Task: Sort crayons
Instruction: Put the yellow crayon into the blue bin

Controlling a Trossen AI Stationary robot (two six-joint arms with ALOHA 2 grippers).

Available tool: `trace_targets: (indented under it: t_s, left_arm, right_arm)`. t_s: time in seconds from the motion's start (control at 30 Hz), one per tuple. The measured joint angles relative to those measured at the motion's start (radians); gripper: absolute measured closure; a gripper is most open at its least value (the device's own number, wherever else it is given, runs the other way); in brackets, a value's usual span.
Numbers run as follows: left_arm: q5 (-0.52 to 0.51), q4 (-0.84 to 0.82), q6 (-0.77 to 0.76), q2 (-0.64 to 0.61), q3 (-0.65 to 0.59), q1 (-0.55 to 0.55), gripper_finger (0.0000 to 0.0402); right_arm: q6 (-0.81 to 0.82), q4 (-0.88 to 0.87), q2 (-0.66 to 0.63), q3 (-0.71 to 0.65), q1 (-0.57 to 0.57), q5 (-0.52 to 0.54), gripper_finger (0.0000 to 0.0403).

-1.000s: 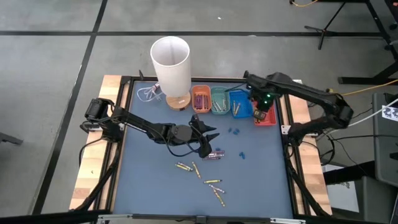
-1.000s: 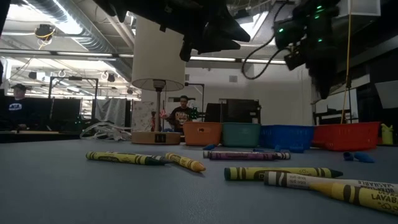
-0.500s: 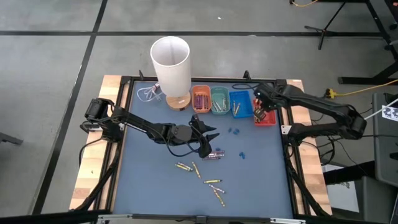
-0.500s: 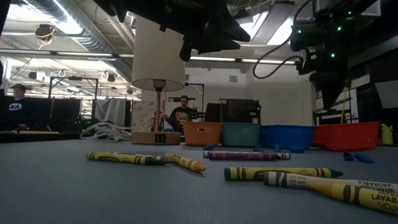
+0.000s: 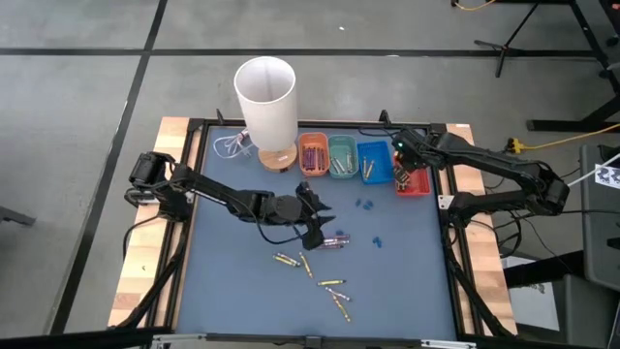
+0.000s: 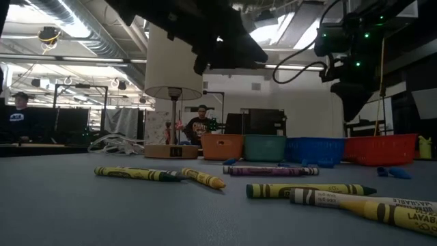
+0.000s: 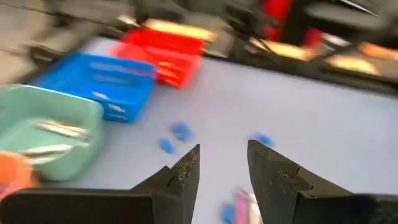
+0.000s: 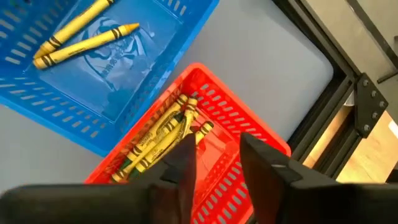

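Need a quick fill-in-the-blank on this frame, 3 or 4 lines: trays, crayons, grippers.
1. The right gripper hangs over the ____ tray.
2. The blue tray holds two ____ crayons.
3. The left gripper, over the blue mat, has its jaws ____.
4. The tall white cylinder stands nearest the ____ tray.

Missing words: red; yellow; open; orange

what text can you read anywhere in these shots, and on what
"LAVA": on the wrapper of the nearest yellow crayon in the low view, cut off by the picture's edge.
Wrapper print on the other crayons: too small to read.
No text shows on the trays or the white cylinder.
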Motion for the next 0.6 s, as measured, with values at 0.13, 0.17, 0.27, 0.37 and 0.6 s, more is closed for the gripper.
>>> trace_targets:
  t_s: [0.13,0.17,0.27,0.37,0.6]
  left_arm:
    - [0.279,-0.091,0.007,-0.012,0.000,0.012,0.0282]
    - [0.340,-0.104,0.028,-0.012,0.000,0.012,0.0282]
    - [0.436,-0.121,0.131,-0.012,0.000,0.005,0.0282]
    - [0.456,-0.141,0.257,-0.007,0.000,-0.017,0.0282]
    - [0.458,-0.139,0.334,0.068,0.000,-0.081,0.0282]
  right_arm:
    - [-0.001,0.000,0.000,0.000,0.000,-0.004,0.0259]
    - [-0.001,0.000,0.000,0.000,0.000,-0.007,0.0256]
    - [-0.001,0.000,0.000,0.000,0.000,-0.010,0.0252]
    - [-0.001,0.000,0.000,0.000,0.000,-0.010,0.0252]
    - [-0.001,0.000,0.000,0.000,0.000,-0.010,0.0252]
